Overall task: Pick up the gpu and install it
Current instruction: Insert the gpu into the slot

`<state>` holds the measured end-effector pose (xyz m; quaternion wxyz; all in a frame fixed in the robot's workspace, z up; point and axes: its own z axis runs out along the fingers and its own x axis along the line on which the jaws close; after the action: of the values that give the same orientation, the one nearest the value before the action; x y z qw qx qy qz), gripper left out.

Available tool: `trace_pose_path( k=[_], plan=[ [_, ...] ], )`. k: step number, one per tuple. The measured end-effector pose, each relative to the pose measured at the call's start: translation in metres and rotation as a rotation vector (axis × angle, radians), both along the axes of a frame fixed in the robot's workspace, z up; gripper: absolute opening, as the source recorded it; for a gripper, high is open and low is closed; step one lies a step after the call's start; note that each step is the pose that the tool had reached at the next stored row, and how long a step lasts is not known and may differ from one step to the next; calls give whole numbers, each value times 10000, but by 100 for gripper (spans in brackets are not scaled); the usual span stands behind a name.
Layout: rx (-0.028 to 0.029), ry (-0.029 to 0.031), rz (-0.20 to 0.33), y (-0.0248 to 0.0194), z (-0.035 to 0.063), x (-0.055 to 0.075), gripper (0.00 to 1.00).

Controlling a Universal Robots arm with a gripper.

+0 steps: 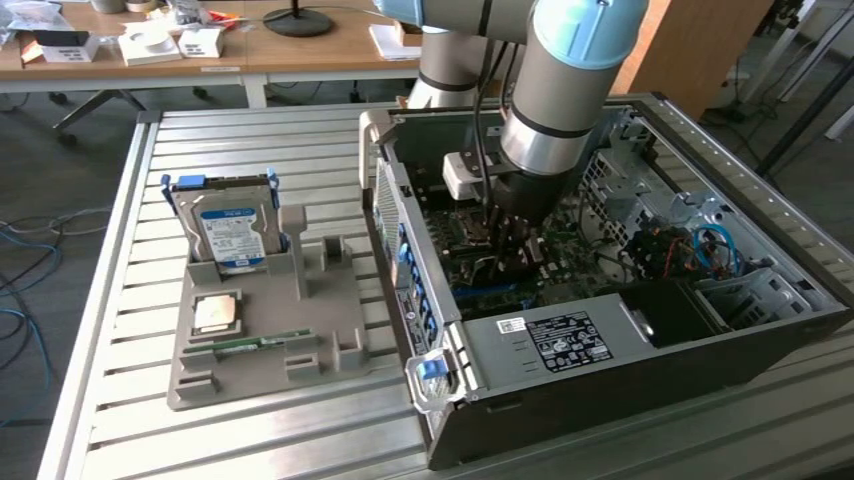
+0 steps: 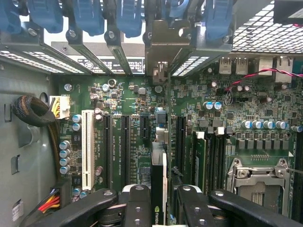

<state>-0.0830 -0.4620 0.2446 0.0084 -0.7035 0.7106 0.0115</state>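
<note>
A grey metal table (image 1: 267, 130) made of long slats stands in a room. Wooden desks (image 1: 307, 50) stand behind it.

A grey tray (image 1: 334, 340) lies on the table. It holds a hard drive (image 1: 230, 232) standing up, a square chip (image 1: 216, 313) and a small memory stick (image 1: 247, 346). Just beside the tray lies an open case (image 1: 667, 340). The arm (image 1: 561, 90) reaches down into it.

Inside, over the green board (image 2: 128, 94), the gripper (image 2: 158, 208) pinches the gpu (image 2: 158, 175) from both sides. The gpu stands on its thin edge between dark slots, near a white slot (image 2: 87, 149). If it is pushed in cannot be told.

Blue clips (image 2: 128, 16) line the case wall ahead. Wires (image 1: 707, 250) lie at the far side. The walls stand close around the gripper.
</note>
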Motion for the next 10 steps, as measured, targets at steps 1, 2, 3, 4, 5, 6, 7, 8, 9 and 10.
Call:
trace_pose_path(
  k=[1,2,3,4,5,6,7,8,9,10],
  plan=[
    [0,0,0,0,0,0,26],
    [-1,1,0,0,0,0,26],
    [-2,1,0,0,0,0,26],
    [-3,1,0,0,0,0,26],
    [-2,1,0,0,-2,0,26],
    [-2,1,1,0,-4,0,26],
    [-2,1,1,0,-6,0,26],
    [-2,1,1,0,-10,0,26],
    [-3,1,1,-1,-12,0,26],
    [-3,1,1,-1,-13,0,26]
  ],
)
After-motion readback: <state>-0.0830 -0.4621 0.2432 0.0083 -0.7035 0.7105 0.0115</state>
